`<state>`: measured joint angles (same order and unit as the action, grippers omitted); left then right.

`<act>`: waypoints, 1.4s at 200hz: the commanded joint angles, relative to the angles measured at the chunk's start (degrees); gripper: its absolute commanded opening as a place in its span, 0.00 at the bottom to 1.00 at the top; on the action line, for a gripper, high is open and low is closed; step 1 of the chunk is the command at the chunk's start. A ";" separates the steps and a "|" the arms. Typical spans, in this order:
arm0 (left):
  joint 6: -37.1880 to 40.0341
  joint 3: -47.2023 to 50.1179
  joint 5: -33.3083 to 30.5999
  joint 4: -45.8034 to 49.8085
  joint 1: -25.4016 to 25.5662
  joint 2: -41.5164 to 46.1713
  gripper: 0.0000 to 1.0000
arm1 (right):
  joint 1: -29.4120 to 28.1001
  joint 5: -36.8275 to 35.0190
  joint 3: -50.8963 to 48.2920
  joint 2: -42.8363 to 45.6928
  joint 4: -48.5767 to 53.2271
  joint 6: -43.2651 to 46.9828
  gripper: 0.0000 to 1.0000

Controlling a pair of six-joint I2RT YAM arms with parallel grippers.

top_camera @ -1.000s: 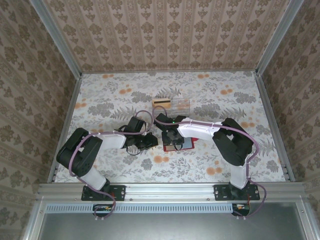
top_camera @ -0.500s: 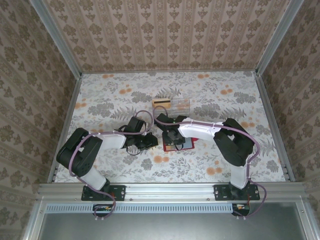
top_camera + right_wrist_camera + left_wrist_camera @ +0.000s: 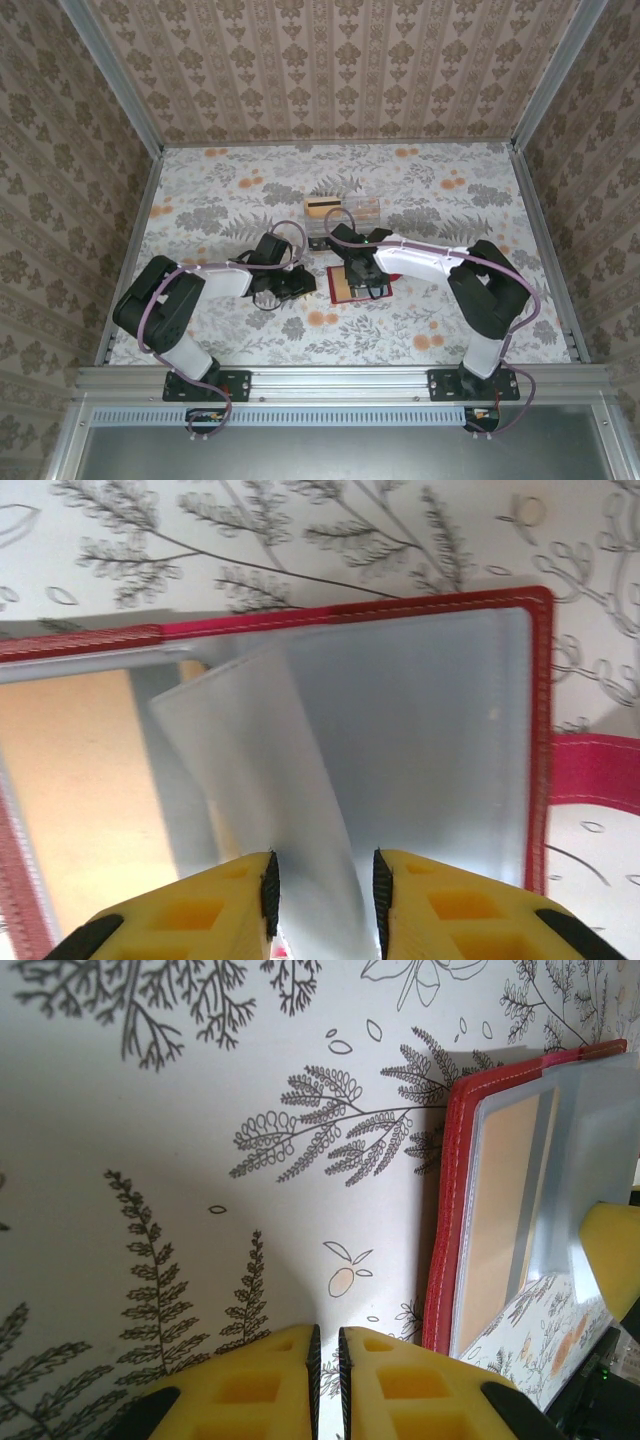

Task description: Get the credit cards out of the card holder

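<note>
The red card holder (image 3: 430,730) lies open on the table, grey-blue inside up, its closing tab (image 3: 590,775) at the right. A tan credit card (image 3: 70,780) sits in its left half (image 3: 343,288). A whitish credit card (image 3: 260,760) stands tilted up out of the holder between the fingers of my right gripper (image 3: 322,865), which is part open above the holder (image 3: 365,280). My left gripper (image 3: 325,1330) is shut on nothing, low over bare table just left of the holder's red edge (image 3: 450,1210). Another tan card with a dark stripe (image 3: 322,205) lies in the tray.
A clear plastic compartment tray (image 3: 358,212) stands just behind the holder. Patterned walls and metal rails enclose the floral table on three sides. One yellow right finger (image 3: 610,1250) shows at the edge of the left wrist view.
The right arm has shifted to the right, uncovering the tan card in the holder's left half. Its jaws have narrowed a little. The left arm has not moved.
</note>
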<state>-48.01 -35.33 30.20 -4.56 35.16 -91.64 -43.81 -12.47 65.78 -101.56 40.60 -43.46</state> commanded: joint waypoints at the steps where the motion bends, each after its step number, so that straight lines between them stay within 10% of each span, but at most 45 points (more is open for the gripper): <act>1: 0.98 0.18 0.87 1.21 -0.44 1.12 0.16 | 1.28 -3.08 -1.90 3.03 3.06 0.83 0.35; 65: 2.20 -2.02 1.01 3.95 -0.27 2.69 0.16 | 4.53 -1.74 -6.07 11.50 -0.65 4.03 0.37; 104: 3.40 -5.74 0.36 7.05 0.99 2.64 0.16 | 5.47 10.73 -10.40 16.64 -13.37 4.50 0.31; 143: 4.19 -9.87 -0.87 9.39 3.43 -0.63 0.00 | 6.41 23.02 -13.68 13.81 -24.87 2.55 0.14; 280: 4.09 -14.25 -3.65 13.35 7.73 -8.55 0.00 | 13.48 35.61 -18.43 6.06 -31.59 1.53 0.16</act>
<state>-44.77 -48.45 27.46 7.20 42.39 -98.67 -31.11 19.81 48.29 -94.17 10.52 -41.15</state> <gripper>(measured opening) 0.047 0.147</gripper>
